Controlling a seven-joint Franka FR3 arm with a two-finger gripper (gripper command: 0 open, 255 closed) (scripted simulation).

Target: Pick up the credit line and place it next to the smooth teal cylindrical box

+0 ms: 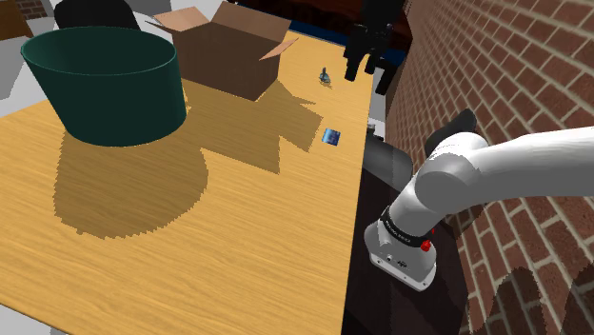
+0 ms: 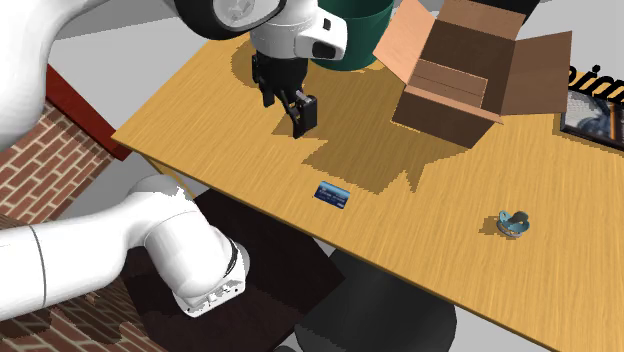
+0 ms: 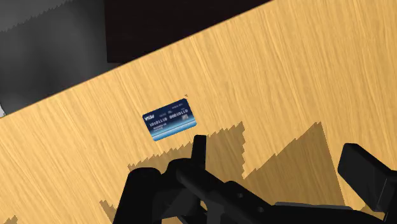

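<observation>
The credit card (image 1: 332, 136) (image 2: 331, 194) (image 3: 168, 119) is a small blue card lying flat on the wooden table (image 1: 190, 247), close to the edge nearest the stand. The teal cylindrical box (image 1: 105, 86) (image 2: 362, 28) is a large open tub standing at the far end in the shoulder view's upper left. My gripper (image 1: 360, 68) (image 2: 287, 108) (image 3: 273, 153) hangs open in the air above the table with nothing between its fingers. In the wrist view the card lies a little ahead of the fingertips, not between them.
An open cardboard box (image 1: 233, 52) (image 2: 465, 75) stands next to the teal tub. A small blue object (image 1: 325, 76) (image 2: 512, 222) sits near the table edge beyond the card. A brick wall (image 1: 495, 76) runs along the stand's side.
</observation>
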